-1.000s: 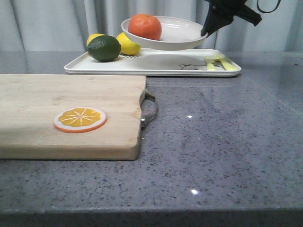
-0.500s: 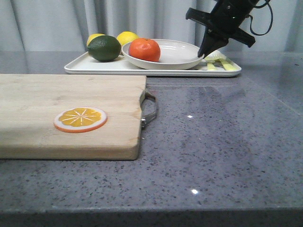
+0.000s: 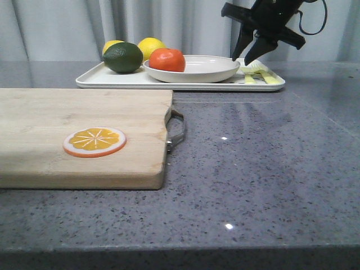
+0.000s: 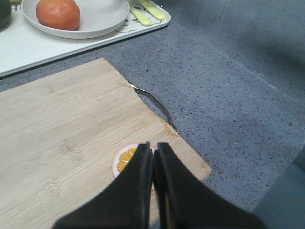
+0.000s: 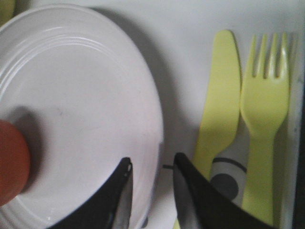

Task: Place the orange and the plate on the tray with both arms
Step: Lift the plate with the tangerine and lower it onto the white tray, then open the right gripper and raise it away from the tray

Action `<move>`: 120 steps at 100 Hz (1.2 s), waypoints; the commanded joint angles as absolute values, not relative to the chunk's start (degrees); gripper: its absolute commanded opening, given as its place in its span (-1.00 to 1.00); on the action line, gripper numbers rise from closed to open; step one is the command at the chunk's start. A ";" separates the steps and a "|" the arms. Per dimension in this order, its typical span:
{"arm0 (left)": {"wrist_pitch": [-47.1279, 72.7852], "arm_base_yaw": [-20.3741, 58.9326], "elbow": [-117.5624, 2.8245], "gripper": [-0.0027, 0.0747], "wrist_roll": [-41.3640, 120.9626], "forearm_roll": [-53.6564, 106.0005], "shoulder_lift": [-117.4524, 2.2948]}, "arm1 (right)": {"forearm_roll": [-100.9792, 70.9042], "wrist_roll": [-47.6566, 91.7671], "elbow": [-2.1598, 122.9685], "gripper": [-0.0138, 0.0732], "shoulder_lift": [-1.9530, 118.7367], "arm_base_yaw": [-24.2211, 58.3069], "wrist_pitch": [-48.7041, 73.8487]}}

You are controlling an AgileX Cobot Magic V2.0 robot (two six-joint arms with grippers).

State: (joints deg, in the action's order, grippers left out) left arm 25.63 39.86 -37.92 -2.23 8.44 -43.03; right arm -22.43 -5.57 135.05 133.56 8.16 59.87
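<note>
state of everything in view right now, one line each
plate: flat on the tray, orange in it
orange: whole, sitting in the plate
tray: holding plate, lime, lemons, yellow cutlery
right gripper: open, fingers straddling the plate rim
left gripper: shut, empty, above the cutting board
orange slice: flat on the cutting board

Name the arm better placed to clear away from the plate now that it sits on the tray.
Right. The right gripper is open astride the rim of the plate, which rests on the tray with the orange in it. The left gripper is shut over the cutting board.
</note>
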 commanded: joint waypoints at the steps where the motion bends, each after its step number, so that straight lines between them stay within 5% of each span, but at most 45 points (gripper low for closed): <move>1: 21.77 39.77 -39.44 -0.97 -2.72 8.70 -42.74 | -22.86 -3.67 136.79 -0.21 126.74 7.98 58.95; 27: 21.77 39.77 -39.44 -0.97 -2.72 8.70 -42.74 | -17.58 -3.38 136.64 -0.85 122.18 8.16 64.56; 79: 21.66 39.77 -39.44 -0.97 -2.72 8.46 -42.74 | -12.51 -1.27 134.45 -0.84 110.45 8.24 68.73; 120: 20.06 39.77 -39.44 -0.97 -2.72 8.46 -42.74 | -12.39 1.07 111.26 -0.84 92.19 9.83 59.34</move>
